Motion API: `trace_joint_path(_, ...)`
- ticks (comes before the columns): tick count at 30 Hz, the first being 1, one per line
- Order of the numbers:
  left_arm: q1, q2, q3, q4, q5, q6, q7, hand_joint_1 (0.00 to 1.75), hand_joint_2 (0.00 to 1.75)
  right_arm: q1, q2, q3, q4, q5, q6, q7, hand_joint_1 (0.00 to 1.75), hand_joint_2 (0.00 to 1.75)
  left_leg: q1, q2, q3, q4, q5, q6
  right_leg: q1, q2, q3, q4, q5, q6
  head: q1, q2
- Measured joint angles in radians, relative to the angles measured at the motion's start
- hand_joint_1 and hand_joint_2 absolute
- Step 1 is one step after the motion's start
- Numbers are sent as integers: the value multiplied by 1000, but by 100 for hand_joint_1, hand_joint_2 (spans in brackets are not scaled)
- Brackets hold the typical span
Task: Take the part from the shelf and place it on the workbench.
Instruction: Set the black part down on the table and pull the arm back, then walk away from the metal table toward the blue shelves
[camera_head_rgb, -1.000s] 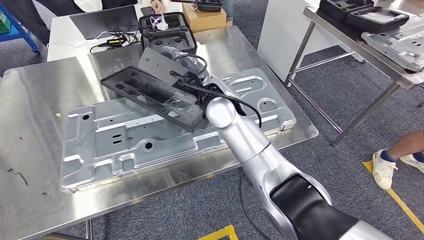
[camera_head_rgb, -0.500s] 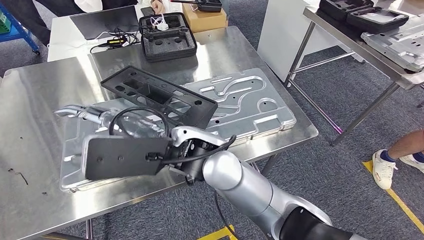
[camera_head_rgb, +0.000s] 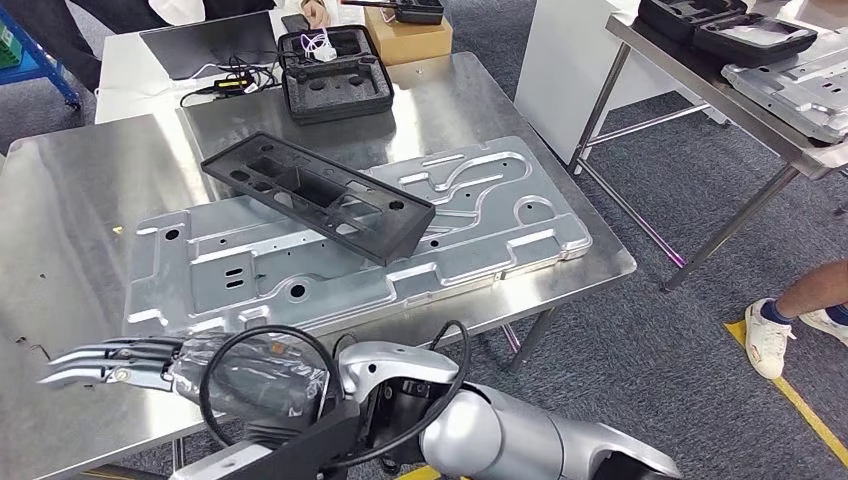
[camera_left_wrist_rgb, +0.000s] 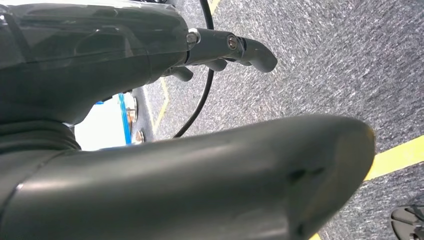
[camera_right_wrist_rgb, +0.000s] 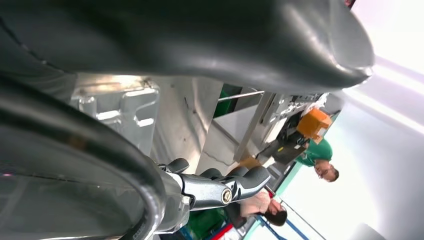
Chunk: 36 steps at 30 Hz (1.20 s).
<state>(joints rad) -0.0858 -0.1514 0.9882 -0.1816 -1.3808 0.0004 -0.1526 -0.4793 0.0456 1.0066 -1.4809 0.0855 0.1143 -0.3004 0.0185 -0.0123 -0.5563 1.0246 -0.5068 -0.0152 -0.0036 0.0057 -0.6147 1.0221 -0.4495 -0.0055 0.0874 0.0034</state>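
Note:
The black plastic part (camera_head_rgb: 320, 195), a long frame with several cut-outs, lies on the large silver metal plate (camera_head_rgb: 250, 270) on the steel workbench (camera_head_rgb: 60, 220). My right hand (camera_head_rgb: 130, 362) hovers low over the bench's front left corner, well clear of the part, fingers stretched out and holding nothing. The right wrist view shows those fingers (camera_right_wrist_rgb: 220, 187) extended in front of the plate (camera_right_wrist_rgb: 120, 107). In the left wrist view my left hand (camera_left_wrist_rgb: 225, 47) hangs above the grey carpet, fingers loose and empty.
Behind the plate sit a black foam-lined case (camera_head_rgb: 335, 75), a laptop (camera_head_rgb: 205, 42) with cables and a cardboard box (camera_head_rgb: 405, 35). A second steel table (camera_head_rgb: 790, 85) at the right carries more plates and cases. A person's shoe (camera_head_rgb: 768, 335) stands near yellow floor tape (camera_head_rgb: 800, 400).
My right hand has let go of the black part, which stays on the plate. The arm has swung down and leftward to the bench's front left corner.

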Motion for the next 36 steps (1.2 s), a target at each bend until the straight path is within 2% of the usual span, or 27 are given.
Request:
trace_joint_path(32,0,0,23,0,16,11,0,0,0,18,-24,42,3,-66,4,-15,0,0,0,0,0,0,0,0,0,0,0,0,0,0,0,0)
trace_joint_path(36,0,0,28,0,18,13,0,0,0,18,-25,42,3,-67,4,-16,0,0,-4,0,-2,6,-4,11,-6,0,1,-6,4,6,0,0)
